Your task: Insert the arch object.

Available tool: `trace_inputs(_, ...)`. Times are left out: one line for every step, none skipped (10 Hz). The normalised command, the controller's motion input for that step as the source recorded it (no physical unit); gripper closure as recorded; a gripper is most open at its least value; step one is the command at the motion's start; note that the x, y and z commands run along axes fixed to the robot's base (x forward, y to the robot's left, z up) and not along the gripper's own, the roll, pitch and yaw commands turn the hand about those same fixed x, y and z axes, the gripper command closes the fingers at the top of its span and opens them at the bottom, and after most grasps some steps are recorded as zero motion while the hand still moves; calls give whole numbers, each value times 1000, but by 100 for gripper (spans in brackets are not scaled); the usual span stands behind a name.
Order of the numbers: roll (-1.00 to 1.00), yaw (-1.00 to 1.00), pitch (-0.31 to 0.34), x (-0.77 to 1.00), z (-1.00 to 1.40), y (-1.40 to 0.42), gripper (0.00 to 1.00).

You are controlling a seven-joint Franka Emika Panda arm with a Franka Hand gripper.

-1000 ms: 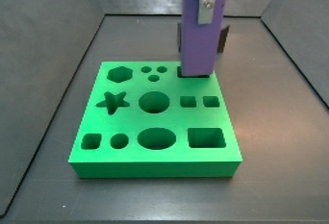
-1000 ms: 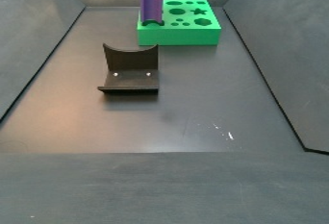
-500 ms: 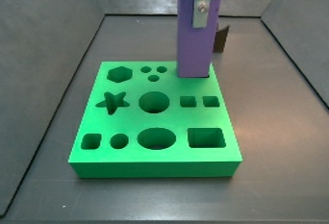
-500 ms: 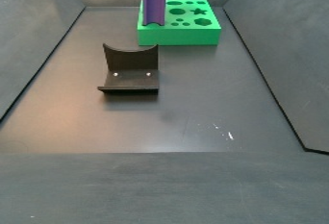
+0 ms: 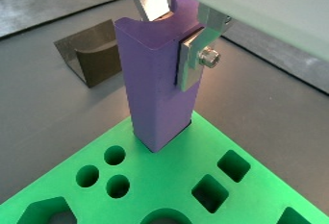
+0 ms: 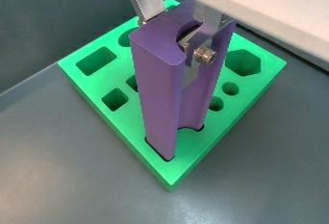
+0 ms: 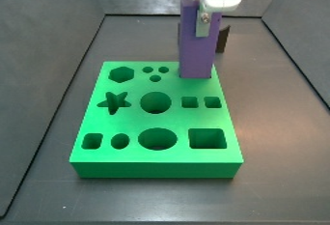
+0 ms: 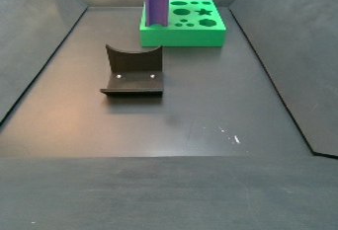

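The gripper (image 5: 178,31) pinches the upright purple bar (image 5: 160,86) over the green board (image 8: 185,24) at the top of the frame, while the black bracket lies well apart, left of centre.

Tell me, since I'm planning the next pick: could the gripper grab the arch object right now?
Probably not: the gripper is shut on the purple bar over the green board, already holding the arch object.
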Motion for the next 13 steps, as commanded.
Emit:
trace_inputs(-74,-17,0,0,-263,0,100)
trace_inputs(-50,-23,0,0,-263,0,100)
trace_inputs(-23,-29,0,0,-257,0,100)
trace_inputs(-7,-34,0,0,-243,0,100)
trace_inputs(0,-37,0,0,-214,0,100)
trace_inputs(0,-37,0,0,-186,0,100)
trace_inputs(0,-60,0,9,-189,0,100)
trace_inputs(0,-83,0,51,-211,0,100)
trace_inputs(0,-77,0,40,-217,0,100)
trace_inputs(0,-66,0,23,-217,0,100)
trace_inputs(0,-60,0,6,-223,0,100)
trace_inputs(0,-60,0,0,-220,0,100)
trace_inputs(-44,0,0,20,0,49,100)
